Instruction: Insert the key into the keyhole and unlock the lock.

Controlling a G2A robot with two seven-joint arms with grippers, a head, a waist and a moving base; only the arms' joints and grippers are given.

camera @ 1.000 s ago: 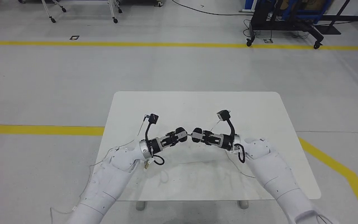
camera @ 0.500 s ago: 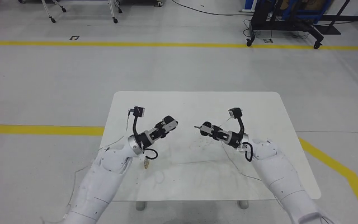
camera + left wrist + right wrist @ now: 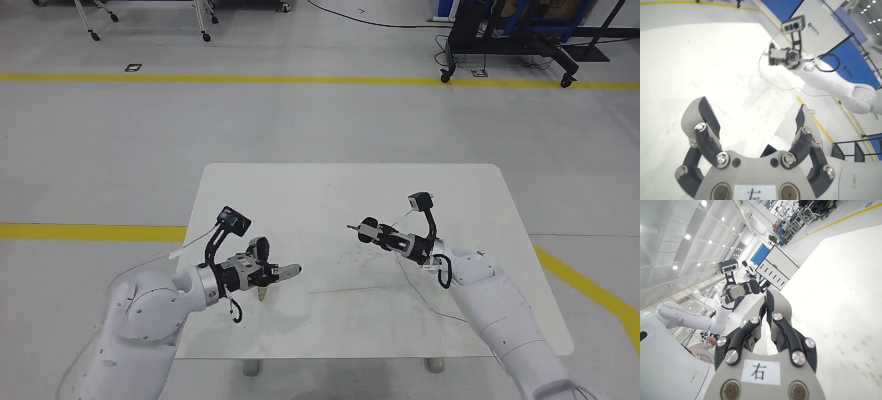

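Note:
A small brass-coloured lock lies on the white table near its front left, partly under my left arm. My left gripper hovers just right of the lock. In the left wrist view this gripper is open, with bare table between its pads. My right gripper hangs over the table's middle. Its fingers are pressed shut, and a thin small tip, apparently the key, sticks out toward the left arm. The left wrist view shows the right gripper farther off.
A thin cable trails over the table beside the right arm. The table's front edge is close to both arms. Faint scuff marks dot the middle. The far half of the table is bare.
One second ago both grippers met at the table's centre. The left arm has since pulled back to the front left and risen slightly; the right gripper drew slightly right, then stayed still.

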